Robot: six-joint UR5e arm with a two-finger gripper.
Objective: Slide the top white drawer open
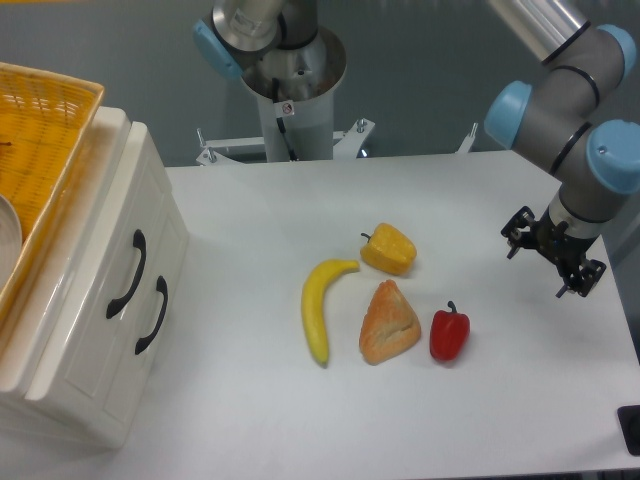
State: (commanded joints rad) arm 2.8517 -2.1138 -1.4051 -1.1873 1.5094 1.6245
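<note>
The white cabinet stands at the table's left edge, its front facing right. The top white drawer is the upper panel, with a curved black handle, and sits flush with the cabinet, closed. Below it is the lower drawer, with its own black handle, also closed. My gripper hangs over the table's far right side, a long way from the cabinet. Its black fingers are spread open with nothing between them.
A yellow woven basket rests on the cabinet top. Mid-table lie a banana, a yellow pepper, a bread piece and a red pepper. The arm's base stands at the back.
</note>
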